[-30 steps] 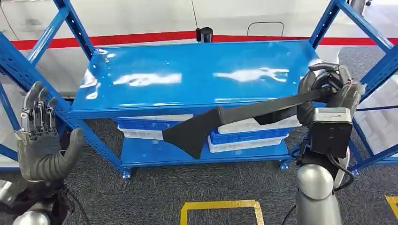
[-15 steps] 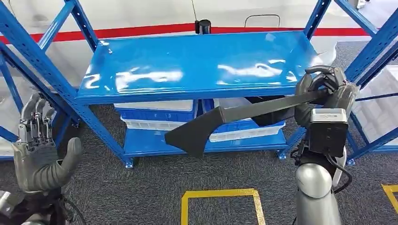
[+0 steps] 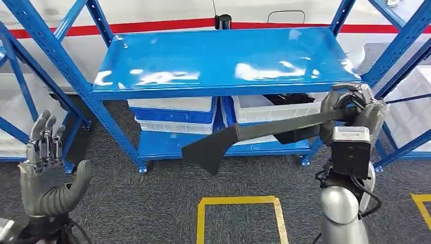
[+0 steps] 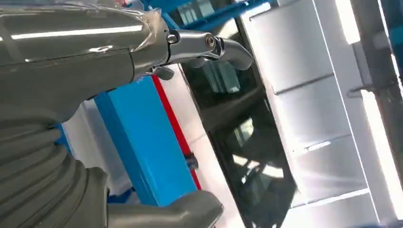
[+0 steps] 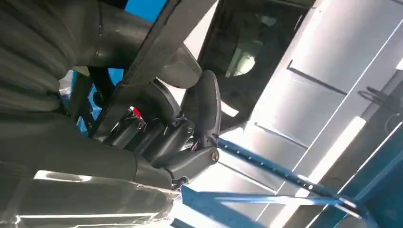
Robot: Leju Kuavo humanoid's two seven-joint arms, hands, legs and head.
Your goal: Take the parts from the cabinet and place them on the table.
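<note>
My right hand (image 3: 350,104) grips one end of a long black part (image 3: 228,140) that widens to a flat blade at its far end. The part sticks out to the left, hanging in the air in front of the blue cabinet (image 3: 228,63). In the right wrist view the dark fingers (image 5: 202,109) wrap around the black part (image 5: 157,52). My left hand (image 3: 48,170) is raised at the lower left, fingers straight and apart, holding nothing. The left wrist view shows its grey thumb (image 4: 171,213) and a finger (image 4: 209,45).
White and blue bins (image 3: 175,114) are stacked on the cabinet's lower shelf, one bin (image 3: 284,104) holding dark parts. Blue uprights (image 3: 66,66) stand at both sides. A yellow square (image 3: 239,218) is taped on the grey carpet.
The whole view has shifted, so the cabinet sits higher and a little farther. My right hand with the black part has come lower in the picture. The left hand also sits lower.
</note>
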